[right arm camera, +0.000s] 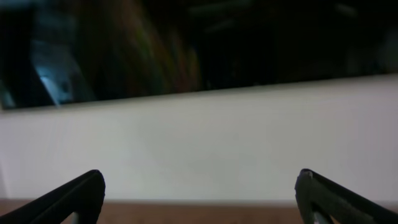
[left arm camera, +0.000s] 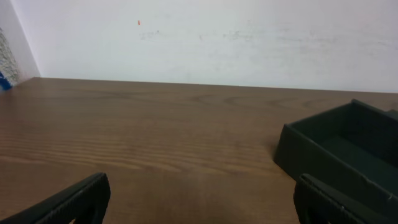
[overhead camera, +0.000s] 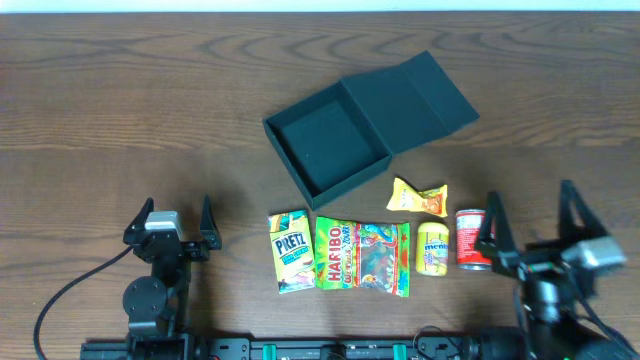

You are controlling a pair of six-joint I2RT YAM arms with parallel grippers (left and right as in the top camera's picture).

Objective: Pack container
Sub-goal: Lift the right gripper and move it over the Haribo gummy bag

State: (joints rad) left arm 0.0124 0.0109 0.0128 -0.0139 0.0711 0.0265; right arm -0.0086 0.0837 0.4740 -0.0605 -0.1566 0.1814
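Note:
The dark teal-grey container (overhead camera: 325, 140) stands open in the middle of the table, its lid (overhead camera: 415, 100) folded back to the right; its near wall shows in the left wrist view (left arm camera: 311, 158). In front of it lie a Pretz packet (overhead camera: 290, 250), a Haribo bag (overhead camera: 362, 257), a small yellow packet (overhead camera: 418, 198), a yellow Mentos tub (overhead camera: 432, 248) and a red can (overhead camera: 471, 238). My left gripper (overhead camera: 178, 222) is open and empty at the front left, also in its wrist view (left arm camera: 199, 202). My right gripper (overhead camera: 527, 210) is open and empty just right of the red can, also in its wrist view (right arm camera: 199, 196).
The wooden table (overhead camera: 120, 110) runs to a white wall (left arm camera: 217, 43) at the back. A black cable (overhead camera: 70, 295) loops by the left arm's base. The right wrist view looks at the wall and a dark area above it.

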